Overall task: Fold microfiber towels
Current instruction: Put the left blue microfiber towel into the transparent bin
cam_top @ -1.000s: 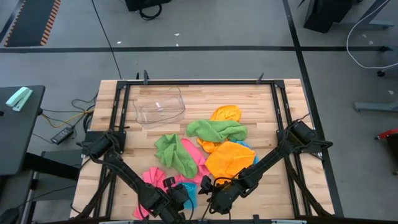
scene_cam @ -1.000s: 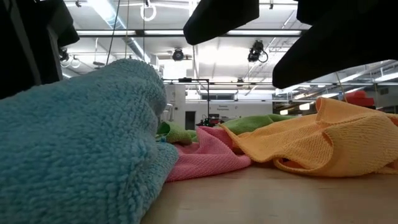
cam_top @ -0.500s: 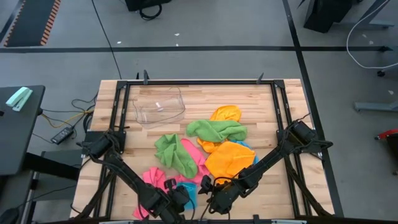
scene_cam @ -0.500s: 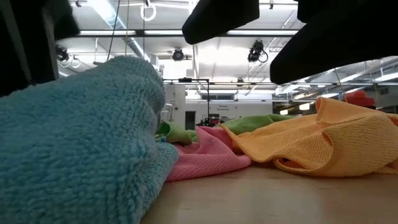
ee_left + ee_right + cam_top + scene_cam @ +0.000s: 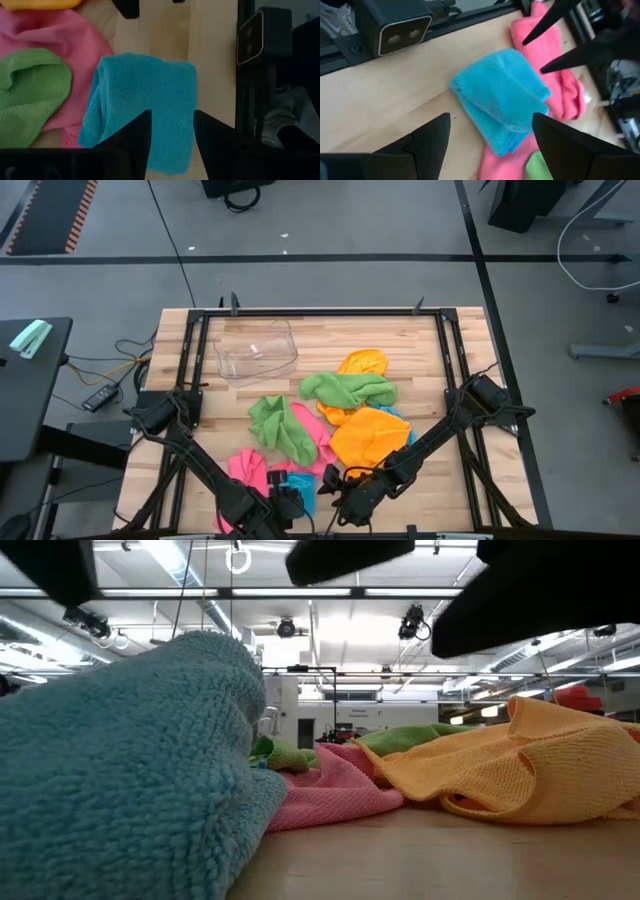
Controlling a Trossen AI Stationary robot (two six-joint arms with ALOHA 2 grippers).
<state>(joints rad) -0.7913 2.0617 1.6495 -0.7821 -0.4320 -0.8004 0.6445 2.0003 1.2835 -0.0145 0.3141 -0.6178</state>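
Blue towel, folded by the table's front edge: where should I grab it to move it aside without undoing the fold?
Probably grip the blue towel at its thick folded edge, where the layers stack. Come straight down from above with the right gripper, which hangs open to the right of it, pinching all layers together. The pink towel lies against the far side, so that approach looks more crowded.

The high view looks down at a slant on the whole table (image 5: 420, 340) from far above. The low view sits at tabletop level, pressed close against the blue towel (image 5: 120, 780), facing the room behind. Both wrist views look down from near; all 4 views share that blue towel
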